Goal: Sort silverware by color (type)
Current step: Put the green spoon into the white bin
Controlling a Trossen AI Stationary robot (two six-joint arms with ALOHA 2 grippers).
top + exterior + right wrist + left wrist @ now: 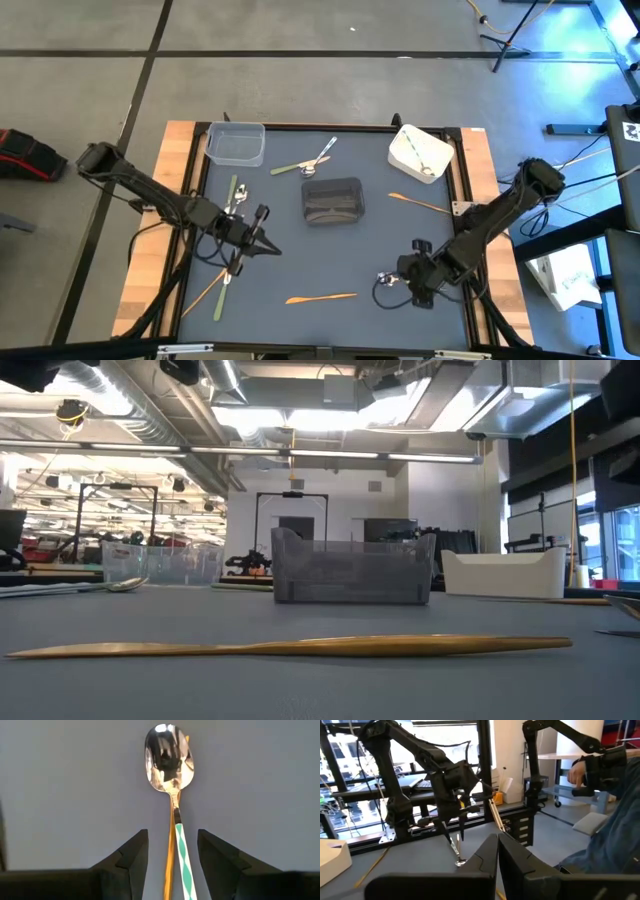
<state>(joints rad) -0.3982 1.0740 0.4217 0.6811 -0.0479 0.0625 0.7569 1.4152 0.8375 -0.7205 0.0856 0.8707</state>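
Observation:
My right gripper (398, 283) points steeply down over the mat's near right part and is open above a shiny spoon (169, 757) with a green-and-white striped handle. My left gripper (268, 247) is shut on nothing and points level toward the right, above the mat's left half. On the mat lie an orange utensil (320, 297) near the front, another orange one (418, 203) at the right, olive-green and silver ones (235, 195) at the left, a green and an orange one (215, 295) at the near left, and a green and a silver one (315, 160) at the back. My right gripper has the spoon's striped handle (182, 865) below the gap between its two fingers. At the fingertips (140, 850) a gap shows on either side. The spoon lies on the mat.
A dark grey container (332, 200) stands at the mat's middle, a clear one (236, 143) at the back left, a white one (420, 152) at the back right. A person sits beyond the table's front side (620, 820).

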